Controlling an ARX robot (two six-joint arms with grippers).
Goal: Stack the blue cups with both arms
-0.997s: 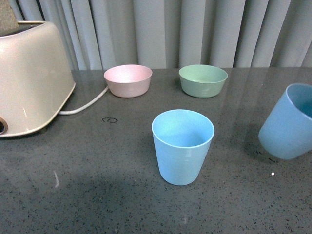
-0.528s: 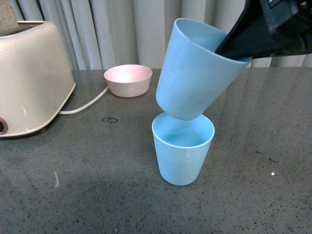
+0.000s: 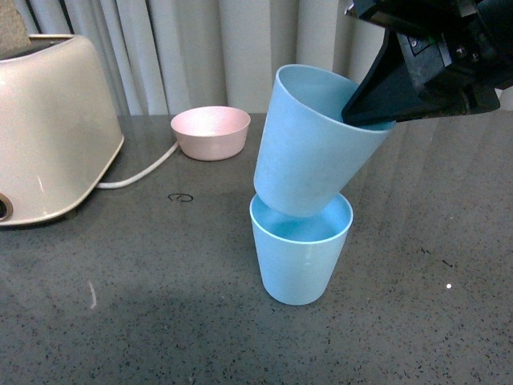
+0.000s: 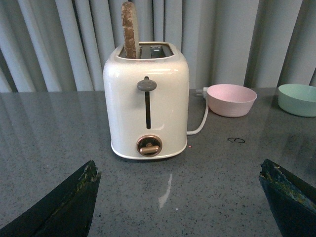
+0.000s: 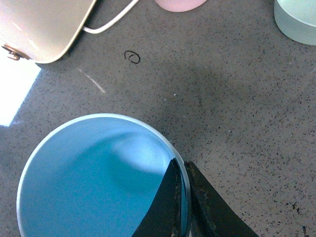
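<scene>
Right gripper (image 3: pixel 365 112) was clamped on the rim of one light sky-blue plastic tumbler (image 3: pixel 313 144), one finger inside the wall and one outside, as the right wrist view showed. That tumbler hung tilted, mouth leaning toward the gripper. Its base was at the mouth of the second sky-blue tumbler (image 3: pixel 300 257), which stood upright on the grey speckled table (image 3: pixel 160 321). The base looked just inside the rim on the far side, but I could not tell if they touched.

Left gripper (image 4: pixel 177 168) had its jaws spread wide and held nothing. It faced the cream toaster (image 4: pixel 145 108), well away from both cups. A pink bowl (image 3: pixel 211 131) sat behind the cups, out of the way.

Step in hand, as I judged it: seating the held cup.
- Bring it upright first, since a tilted base would likely catch the lower rim and tip the free-standing cup.
- Centre the base over the mouth, then lower it straight and slowly.
- Let go only once it is nested.
- The lower cup was unsupported, so avoid any sideways push.
</scene>
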